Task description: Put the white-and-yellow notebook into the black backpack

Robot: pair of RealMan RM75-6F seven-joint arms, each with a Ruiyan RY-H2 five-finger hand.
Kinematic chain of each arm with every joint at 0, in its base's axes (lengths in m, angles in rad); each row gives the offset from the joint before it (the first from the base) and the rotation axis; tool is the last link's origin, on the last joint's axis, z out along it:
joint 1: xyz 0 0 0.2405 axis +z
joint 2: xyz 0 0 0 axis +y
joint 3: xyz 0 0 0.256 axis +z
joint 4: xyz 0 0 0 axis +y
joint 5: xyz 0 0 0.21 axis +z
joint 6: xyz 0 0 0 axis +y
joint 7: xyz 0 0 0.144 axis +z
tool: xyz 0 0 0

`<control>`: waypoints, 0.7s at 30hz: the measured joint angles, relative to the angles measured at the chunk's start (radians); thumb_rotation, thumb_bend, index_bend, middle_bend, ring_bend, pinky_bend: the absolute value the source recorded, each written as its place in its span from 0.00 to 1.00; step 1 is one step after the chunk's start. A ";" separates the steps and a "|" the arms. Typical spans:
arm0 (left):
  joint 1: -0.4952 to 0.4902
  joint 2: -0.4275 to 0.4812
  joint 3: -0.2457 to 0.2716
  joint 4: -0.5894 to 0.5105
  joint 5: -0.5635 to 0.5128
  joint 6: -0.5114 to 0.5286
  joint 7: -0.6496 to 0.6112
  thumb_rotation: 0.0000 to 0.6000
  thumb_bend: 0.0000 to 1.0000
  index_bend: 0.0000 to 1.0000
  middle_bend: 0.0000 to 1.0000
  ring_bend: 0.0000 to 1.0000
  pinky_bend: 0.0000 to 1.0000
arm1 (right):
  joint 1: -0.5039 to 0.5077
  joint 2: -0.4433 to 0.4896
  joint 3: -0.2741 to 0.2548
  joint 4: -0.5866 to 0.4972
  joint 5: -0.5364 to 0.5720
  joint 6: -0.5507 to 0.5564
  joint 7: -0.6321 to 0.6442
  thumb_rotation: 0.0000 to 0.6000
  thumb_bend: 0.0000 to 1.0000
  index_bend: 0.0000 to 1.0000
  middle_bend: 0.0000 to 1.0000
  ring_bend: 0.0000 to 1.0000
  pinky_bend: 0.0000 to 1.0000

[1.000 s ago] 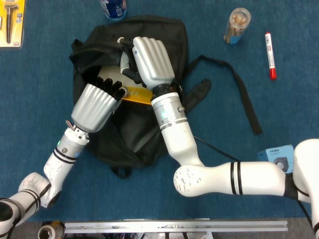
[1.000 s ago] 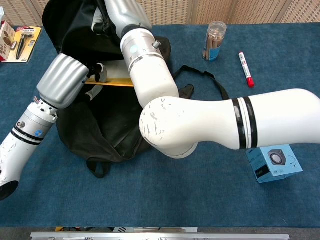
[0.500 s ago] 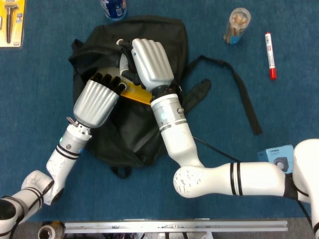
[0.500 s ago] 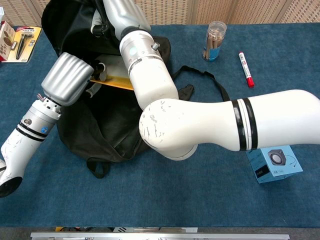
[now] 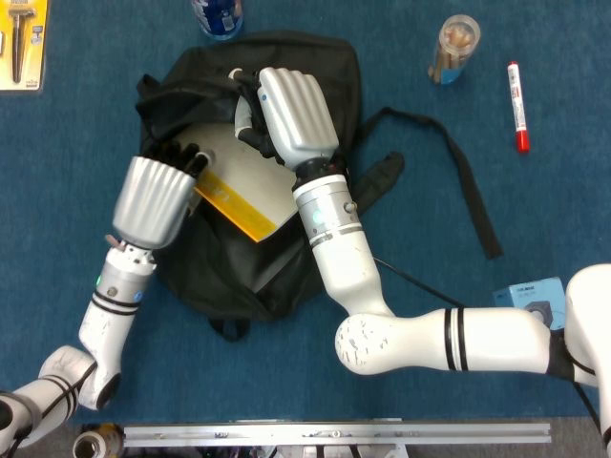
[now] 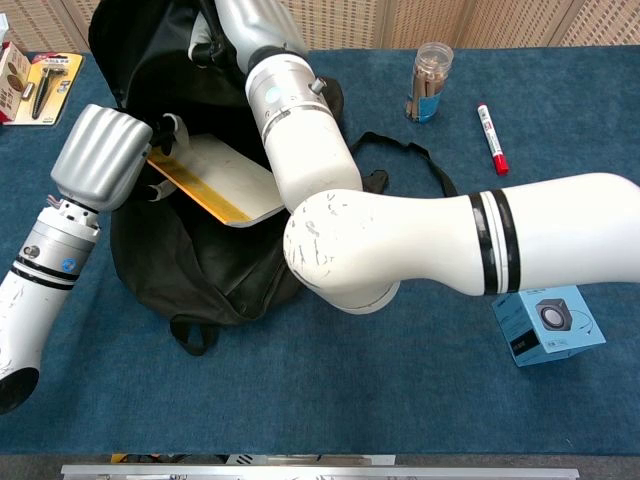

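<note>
The black backpack (image 5: 229,267) (image 6: 200,270) lies open on the blue table. The white-and-yellow notebook (image 5: 243,176) (image 6: 225,175) lies tilted across its opening, white cover up and yellow edge toward me. My left hand (image 5: 153,196) (image 6: 100,155) grips the notebook's left end, fingers curled over its corner. My right hand (image 5: 296,114) sits at the top of the bag, its fingers hooked into the fabric of the opening and holding it up. The notebook's far right part is hidden under my right wrist.
The backpack's strap (image 5: 458,172) trails to the right. A clear jar (image 5: 452,48) (image 6: 428,80) and a red marker (image 5: 516,93) (image 6: 492,138) lie at the back right, a blue box (image 5: 533,303) (image 6: 548,325) at the front right, a blue can (image 5: 218,14) behind the bag, a yellow razor pack (image 5: 21,43) far left.
My left hand has swung left with the notebook's end. Much more of the white cover shows now, where only a yellow strip showed before. The right hand has hardly moved.
</note>
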 measured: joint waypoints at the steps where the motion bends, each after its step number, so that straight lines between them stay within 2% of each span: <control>1: 0.006 0.004 0.000 -0.006 -0.002 0.005 -0.001 1.00 0.03 0.45 0.56 0.54 0.66 | 0.000 0.001 -0.001 -0.001 0.000 0.000 0.000 1.00 0.86 0.74 0.64 0.65 0.83; 7: 0.029 0.029 0.012 -0.043 0.002 0.023 0.009 1.00 0.03 0.44 0.55 0.54 0.66 | -0.002 0.004 -0.001 -0.008 -0.001 0.001 0.004 1.00 0.86 0.74 0.64 0.65 0.83; 15: 0.072 0.070 0.064 -0.078 0.031 0.036 0.059 1.00 0.03 0.43 0.54 0.53 0.65 | -0.014 0.017 -0.011 -0.024 0.003 -0.006 0.008 1.00 0.86 0.74 0.64 0.65 0.83; 21: 0.099 0.112 0.079 -0.142 0.035 0.037 0.080 1.00 0.03 0.44 0.54 0.52 0.65 | -0.028 0.031 -0.030 -0.037 0.003 -0.016 0.009 1.00 0.86 0.74 0.64 0.65 0.83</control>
